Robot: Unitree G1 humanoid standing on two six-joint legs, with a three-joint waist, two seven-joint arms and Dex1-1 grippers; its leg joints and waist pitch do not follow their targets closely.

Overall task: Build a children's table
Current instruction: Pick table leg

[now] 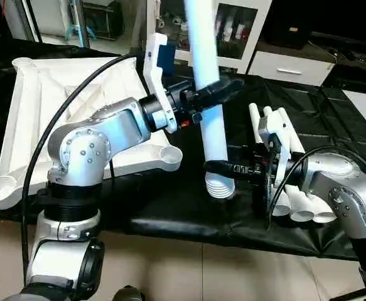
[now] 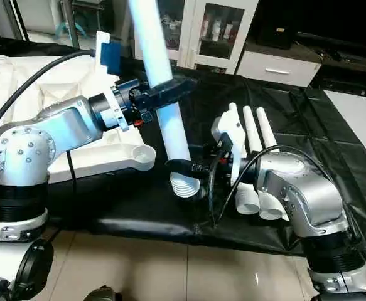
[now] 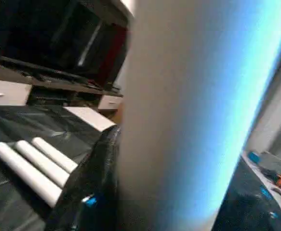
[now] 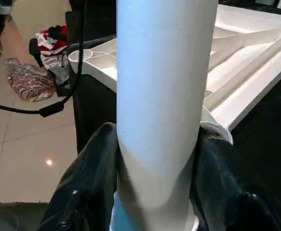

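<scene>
Black-covered surface (image 1: 333,119): both hands clamp one upright leg (image 1: 209,106), left hand (image 1: 215,93) mid-shaft, right hand (image 1: 223,168) just above ribbed end; tabletop (image 1: 57,94) beside.

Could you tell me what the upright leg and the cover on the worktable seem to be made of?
The leg, gripped by both hands, looks like smooth white plastic tube: even sheen and a ribbed end near the cover. The cover appears to be thin black plastic sheeting or coated fabric, glossy and creased; which one is unclear.
</scene>
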